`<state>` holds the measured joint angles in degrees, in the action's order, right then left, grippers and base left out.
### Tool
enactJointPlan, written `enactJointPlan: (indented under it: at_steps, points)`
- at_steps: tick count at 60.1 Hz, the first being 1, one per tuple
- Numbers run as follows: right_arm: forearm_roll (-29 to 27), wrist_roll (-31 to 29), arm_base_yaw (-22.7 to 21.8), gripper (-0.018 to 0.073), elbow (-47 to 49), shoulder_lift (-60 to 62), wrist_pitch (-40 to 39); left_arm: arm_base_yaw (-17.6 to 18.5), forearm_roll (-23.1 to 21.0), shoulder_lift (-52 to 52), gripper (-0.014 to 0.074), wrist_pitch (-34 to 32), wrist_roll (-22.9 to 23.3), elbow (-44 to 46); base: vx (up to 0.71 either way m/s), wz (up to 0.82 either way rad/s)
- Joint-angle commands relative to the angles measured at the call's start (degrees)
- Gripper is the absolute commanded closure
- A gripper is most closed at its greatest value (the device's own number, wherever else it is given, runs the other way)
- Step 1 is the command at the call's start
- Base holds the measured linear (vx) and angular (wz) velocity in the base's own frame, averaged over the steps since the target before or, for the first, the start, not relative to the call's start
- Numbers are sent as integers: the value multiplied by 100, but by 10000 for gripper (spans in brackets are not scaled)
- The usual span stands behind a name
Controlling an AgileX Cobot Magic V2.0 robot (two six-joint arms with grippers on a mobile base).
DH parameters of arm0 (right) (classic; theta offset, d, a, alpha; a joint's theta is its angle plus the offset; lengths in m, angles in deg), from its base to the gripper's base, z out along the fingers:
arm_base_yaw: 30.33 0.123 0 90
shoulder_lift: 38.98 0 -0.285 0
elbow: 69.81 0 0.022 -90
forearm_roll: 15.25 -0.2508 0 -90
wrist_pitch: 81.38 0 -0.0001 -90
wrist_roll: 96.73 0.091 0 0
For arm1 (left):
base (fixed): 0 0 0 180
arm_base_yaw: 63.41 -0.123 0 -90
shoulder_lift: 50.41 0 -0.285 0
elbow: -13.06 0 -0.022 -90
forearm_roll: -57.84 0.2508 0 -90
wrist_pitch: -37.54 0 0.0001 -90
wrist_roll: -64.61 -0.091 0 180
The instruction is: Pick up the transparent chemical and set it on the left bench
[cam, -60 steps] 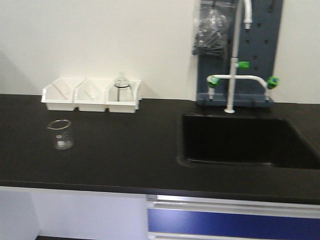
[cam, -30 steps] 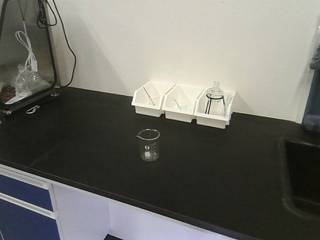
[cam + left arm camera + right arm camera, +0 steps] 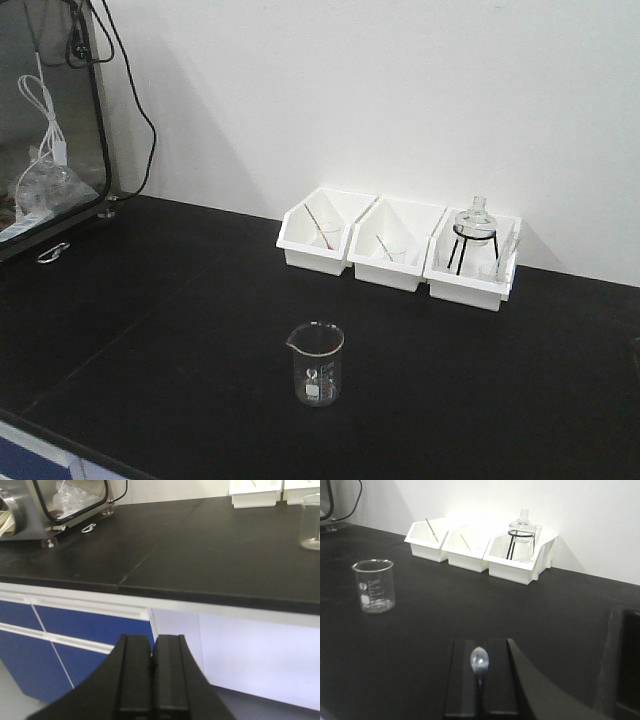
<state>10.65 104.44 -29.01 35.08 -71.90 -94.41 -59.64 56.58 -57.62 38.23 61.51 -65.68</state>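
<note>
Swinging left, the front view has lost the sink, and the three white bins (image 3: 385, 272) and beaker (image 3: 318, 365) have slid nearer and rightward. Right hand (image 3: 481, 646) is clamped on the transparent chemical (image 3: 479, 660), bulb showing between the jaws; left hand (image 3: 152, 641) is closed on nothing. Carry step, I'd say: next, reach toward 12 o'clock over the bare desk (image 3: 170, 330), clear of the beaker at 10, then lower and release.

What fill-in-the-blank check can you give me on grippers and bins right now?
The right gripper is ____ on the transparent pipette.
The left gripper, jaws together, holds ____.
____ white bins stand by the wall.
The flask stands in the ____ bin.
Missing: shut; nothing; three; rightmost.
</note>
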Motion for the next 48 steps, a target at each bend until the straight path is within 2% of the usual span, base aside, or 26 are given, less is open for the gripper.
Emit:
enactJointPlan:
  at_steps: [1, 26, 48]
  points:
    - [-13, 12, -30, 562, 169, -30, -431, 10, -4, 110, 600, -449, 45, -93, 39, -3]
    - [-13, 12, -30, 562, 169, -30, -431, 10, -4, 110, 600, -449, 45, -93, 31, -3]
    - [-27, 7, -32, 562, 103, -298, -343, 10, -4, 110, 600, -449, 45, -93, 8, -11]
